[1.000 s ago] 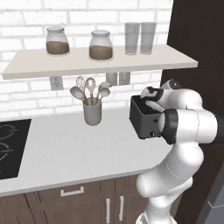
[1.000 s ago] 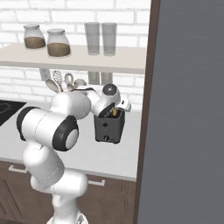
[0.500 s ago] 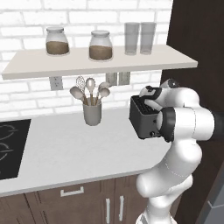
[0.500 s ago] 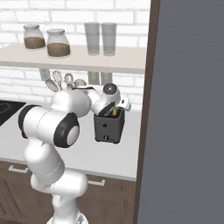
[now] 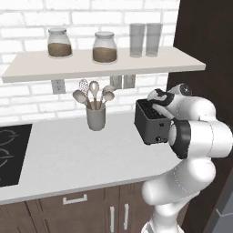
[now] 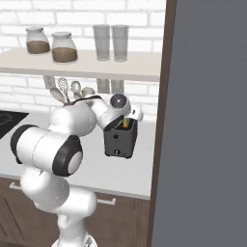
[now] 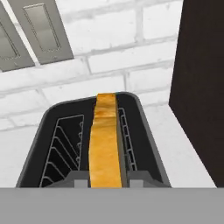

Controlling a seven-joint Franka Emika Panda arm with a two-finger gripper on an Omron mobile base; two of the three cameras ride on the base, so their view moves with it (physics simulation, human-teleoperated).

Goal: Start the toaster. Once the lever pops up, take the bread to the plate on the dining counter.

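The black toaster (image 5: 152, 126) stands on the white kitchen counter against the brick wall, beside a dark tall panel. A tan-golden slice of bread (image 7: 105, 144) stands upright in its right slot, and its top edge pokes out (image 6: 126, 123). My gripper (image 7: 106, 180) reaches down over the toaster's top (image 5: 158, 107), with one fingertip (image 7: 78, 179) on each side of the slice, shut on the bread. The left slot (image 7: 65, 144) is empty. The plate and the dining counter are out of view.
A grey utensil cup (image 5: 96, 119) with spoons and a whisk stands left of the toaster. Above hangs a shelf (image 5: 104, 63) with two jars and two glasses. A dark panel (image 5: 205, 54) walls off the right. A cooktop (image 5: 11, 152) lies at the far left.
The gripper has closed from wide open onto the bread in the toaster slot. The arm's elbow has sunk and shifted outward; the toaster has not moved.
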